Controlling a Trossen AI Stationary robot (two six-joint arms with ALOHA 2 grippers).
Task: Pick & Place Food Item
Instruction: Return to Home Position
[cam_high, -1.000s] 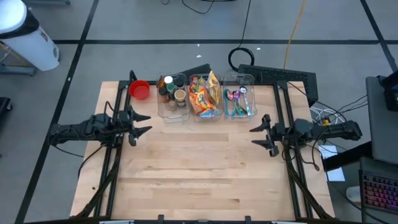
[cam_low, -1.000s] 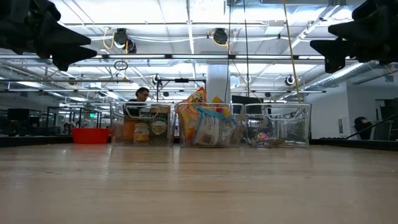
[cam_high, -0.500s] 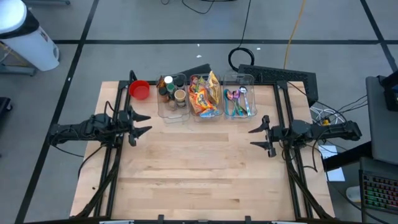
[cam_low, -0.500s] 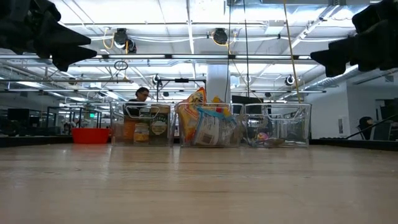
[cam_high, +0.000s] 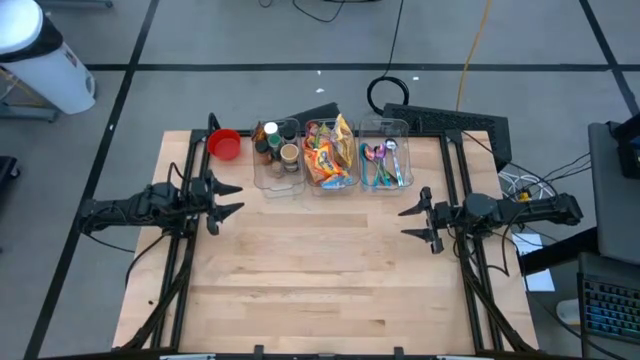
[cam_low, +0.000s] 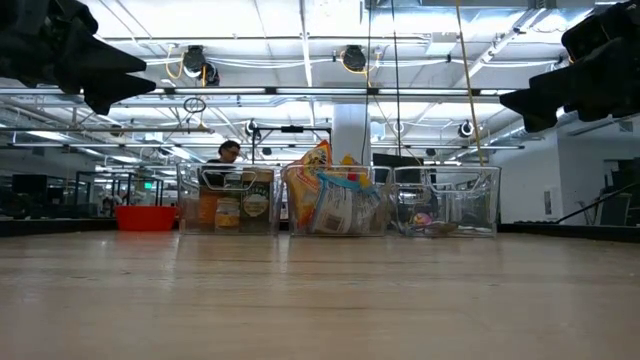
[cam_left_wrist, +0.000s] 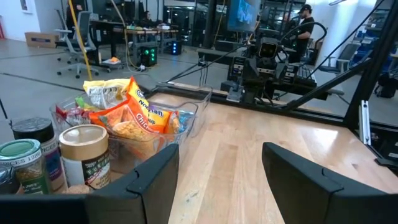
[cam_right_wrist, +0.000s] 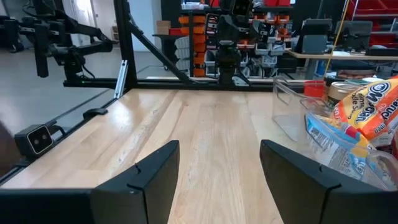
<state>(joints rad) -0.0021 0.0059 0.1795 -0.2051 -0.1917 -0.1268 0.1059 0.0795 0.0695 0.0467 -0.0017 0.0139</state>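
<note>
Dark two-finger right gripper (cam_high: 412, 221): fingers spread wide, empty, raised over right side of wooden table (cam_high: 330, 280). Left gripper (cam_high: 232, 198): likewise open, empty, left side. Orange noodle pack (cam_high: 322, 158) inside middle clear plastic bin (cam_high: 332, 188), table's far edge.

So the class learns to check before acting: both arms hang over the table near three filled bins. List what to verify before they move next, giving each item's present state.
1. Left tool open, holding nothing: ok.
2. Right tool open, holding nothing: ok.
3. Seasoning bottles inside left bin: ok.
4. Noodle packs inside middle bin: ok.
5. Spoons inside right bin: ok.
6. Both tools apart from all three bins: ok.
</note>
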